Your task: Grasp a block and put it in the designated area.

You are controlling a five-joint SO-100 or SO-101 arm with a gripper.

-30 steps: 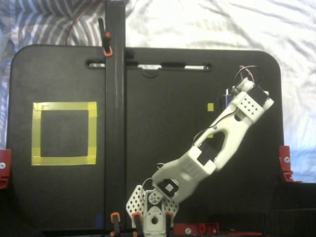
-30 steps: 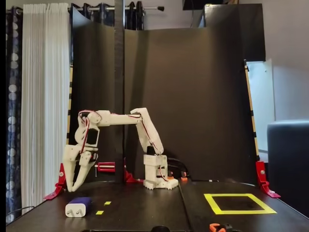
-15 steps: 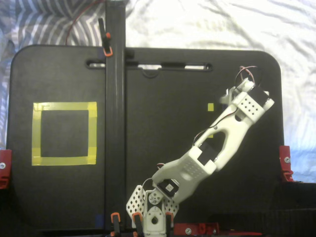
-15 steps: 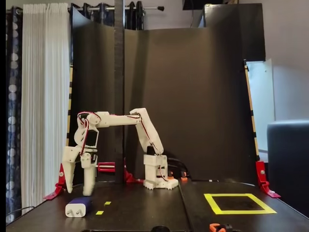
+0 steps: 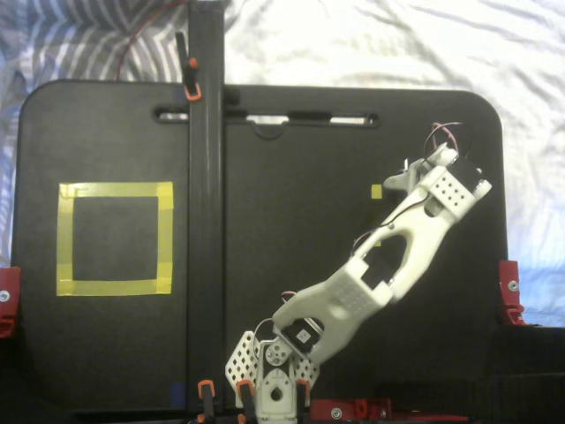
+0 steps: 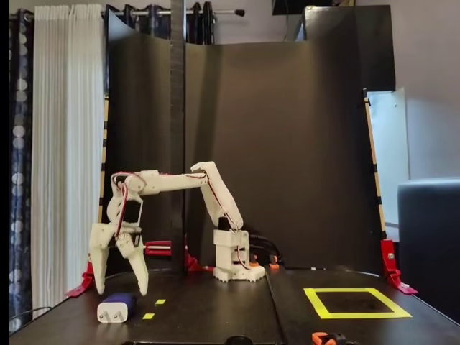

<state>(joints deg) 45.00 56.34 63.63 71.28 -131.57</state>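
Note:
In the fixed view from the front, the navy block [image 6: 116, 307] lies on the black table at the left, its pale pronged face turned toward the camera. My gripper [image 6: 119, 291] hangs open just above it, one finger on each side, touching nothing that I can see. The designated area [image 6: 357, 302], a yellow tape square, is on the table at the right. In the fixed view from above, my gripper [image 5: 406, 177] reaches to the upper right and hides the block; the designated area [image 5: 115, 238] is far left.
A black bar lies flat on the table between the arm and the tape square. Small yellow markers [image 6: 148, 315] [image 5: 377, 191] sit next to the block. Red clamps [image 5: 509, 291] hold the table edges. A black backdrop [image 6: 287, 144] closes the rear.
The gripper has come down toward the block and spread its fingers wider, from nearly together to astride it. The block has not moved.

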